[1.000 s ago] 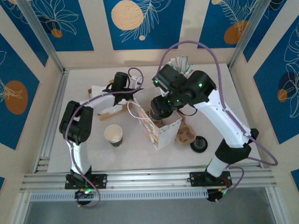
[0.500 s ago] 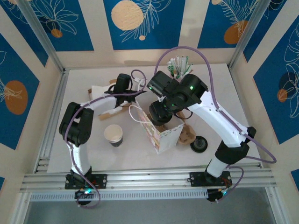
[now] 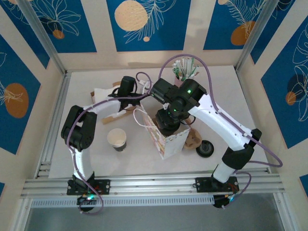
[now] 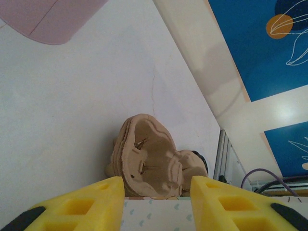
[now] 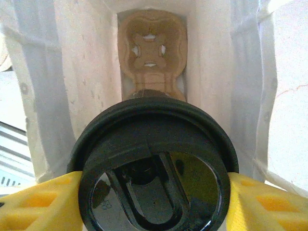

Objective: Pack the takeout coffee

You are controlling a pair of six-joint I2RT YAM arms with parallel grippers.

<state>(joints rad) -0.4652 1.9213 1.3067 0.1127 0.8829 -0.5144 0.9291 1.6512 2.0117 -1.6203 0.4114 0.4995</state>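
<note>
Right wrist view: the right gripper had its yellow fingers pressed on opposite sides of the takeout coffee. Its black lid hung over the open mouth of the paper bag. The bag's white walls rose close on both sides of the lid, leaving little margin there. A pulp carrier lay flat on the bag's floor beyond the lid.

From the top external view, the bag stood mid-table under the right arm. A lidless cup sat apart on its left. A second carrier lay just beside the bag's right edge, with a loose lid next to it. Bare table ran along the near edge and the far right.

The left gripper had its fingers part-way apart. The bag's patterned rim showed low between them; whether they touched it I could not tell.
</note>
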